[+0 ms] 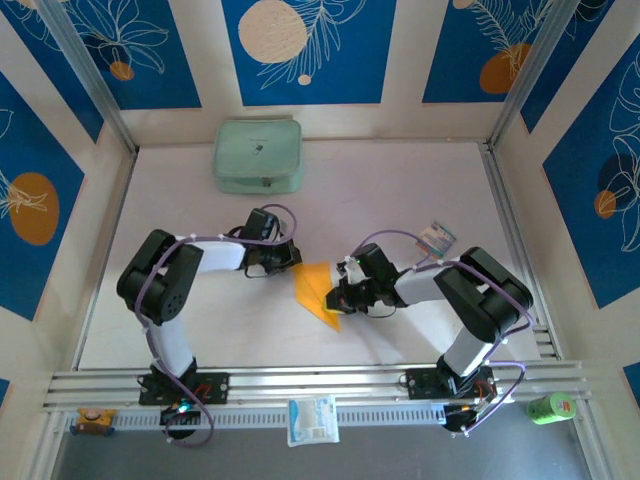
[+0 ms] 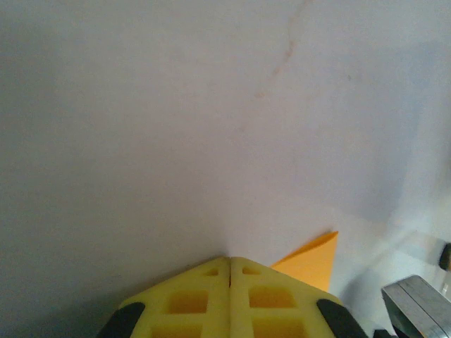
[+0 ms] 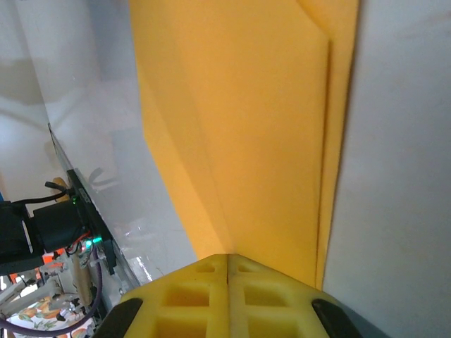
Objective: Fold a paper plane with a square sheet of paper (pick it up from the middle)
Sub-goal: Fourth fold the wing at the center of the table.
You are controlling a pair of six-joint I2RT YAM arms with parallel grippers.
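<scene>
The square sheet of paper (image 1: 315, 288), orange-yellow, lies folded into a pointed wedge at the table's middle, its tip toward the front edge. In the right wrist view the paper (image 3: 261, 127) shows layered flaps and a long crease. My right gripper (image 1: 338, 296) is shut, and its joined yellow tips (image 3: 227, 256) rest on the paper's right side. My left gripper (image 1: 293, 263) is shut too, with its tips (image 2: 229, 259) on the bare table just beside the paper's upper left corner (image 2: 313, 262). Nothing is held between either pair of jaws.
A pale green zipped pouch (image 1: 258, 155) sits at the back of the table. A small striped card (image 1: 437, 238) lies just behind the right arm. On the front rails are a white-and-blue packet (image 1: 313, 420) and a green object (image 1: 548, 408).
</scene>
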